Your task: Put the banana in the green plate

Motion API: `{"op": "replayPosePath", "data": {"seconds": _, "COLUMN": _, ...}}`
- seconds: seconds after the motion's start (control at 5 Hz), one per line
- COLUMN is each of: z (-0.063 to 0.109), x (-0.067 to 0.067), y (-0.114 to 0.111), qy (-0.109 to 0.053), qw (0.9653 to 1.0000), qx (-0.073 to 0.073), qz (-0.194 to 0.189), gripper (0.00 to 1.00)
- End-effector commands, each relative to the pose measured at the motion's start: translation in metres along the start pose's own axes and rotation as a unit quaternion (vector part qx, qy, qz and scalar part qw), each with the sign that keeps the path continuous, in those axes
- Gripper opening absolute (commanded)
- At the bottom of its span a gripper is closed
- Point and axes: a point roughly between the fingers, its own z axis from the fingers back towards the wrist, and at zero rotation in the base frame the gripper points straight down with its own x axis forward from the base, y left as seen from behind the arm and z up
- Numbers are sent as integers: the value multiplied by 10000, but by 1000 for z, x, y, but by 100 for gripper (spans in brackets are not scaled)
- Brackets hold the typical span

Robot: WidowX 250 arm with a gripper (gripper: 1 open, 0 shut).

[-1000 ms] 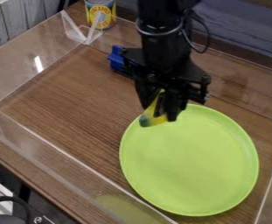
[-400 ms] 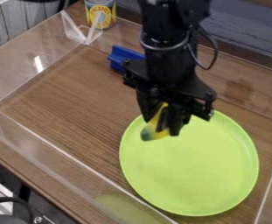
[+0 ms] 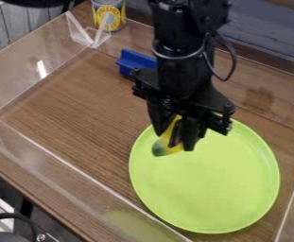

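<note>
The small yellow banana (image 3: 168, 145) hangs nearly upright between the black fingers of my gripper (image 3: 177, 140), which is shut on it and points straight down. Its greenish lower tip sits just above the upper left part of the large lime-green plate (image 3: 225, 189), inside the rim. Whether the tip touches the plate, I cannot tell. The banana's upper half is hidden by the fingers.
A blue rectangular block (image 3: 135, 62) lies behind the gripper on the wooden table. A yellow can (image 3: 106, 14) stands at the far edge. Clear plastic walls (image 3: 36, 66) fence the workspace on the left and at the front.
The gripper with the banana has edged a little toward the camera, from the plate's far rim to a spot inside it. In the last half second it has barely moved.
</note>
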Motion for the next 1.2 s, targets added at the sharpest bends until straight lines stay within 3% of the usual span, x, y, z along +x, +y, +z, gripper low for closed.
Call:
{"op": "replayPosePath", "data": {"seconds": 0.0, "z": 7, "x": 1, "y": -3, "qy": -129, "qw": 9999, "qx": -23, "qz": -61, "gripper": 0}}
{"op": "replayPosePath", "data": {"seconds": 1.0, "z": 14, "x": -7, "y": -8, "qy": -96, "qw": 9998, "qx": -41, "qz": -194, "gripper": 0}}
